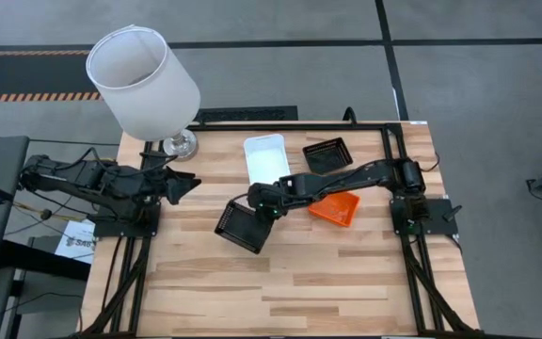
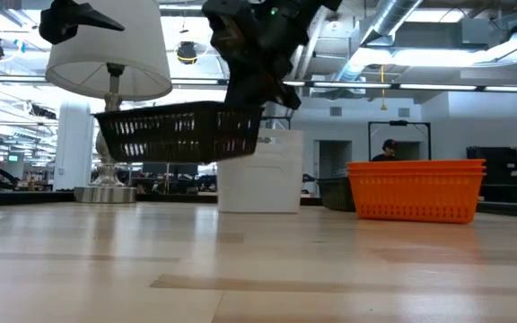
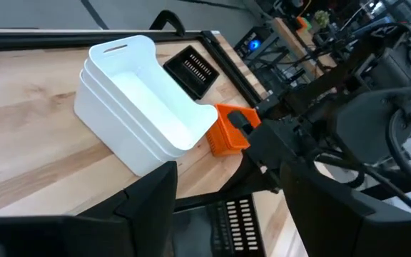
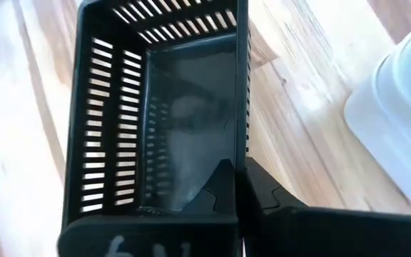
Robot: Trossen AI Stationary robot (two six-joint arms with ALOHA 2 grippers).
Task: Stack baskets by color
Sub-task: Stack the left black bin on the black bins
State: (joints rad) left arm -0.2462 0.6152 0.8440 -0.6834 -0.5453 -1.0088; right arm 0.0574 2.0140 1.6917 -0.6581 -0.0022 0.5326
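Observation:
My right gripper is shut on a black slotted basket, which hangs clear above the middle of the table. A stack of white baskets stands on its base at the far middle. Another black basket sits to its right. Orange baskets are stacked under my right arm. My left gripper waits open at the table's left, near the lamp, holding nothing. My right gripper pinches one side wall of the black basket at its rim, one finger inside the basket and the other outside. The fingers slant down from the table's right side. The basket is lifted clear of the table, nearly level with its open side up.
A lamp with a big white shade stands at the far left corner. The table's near half is bare wood. In the low view a person shows far behind the table.

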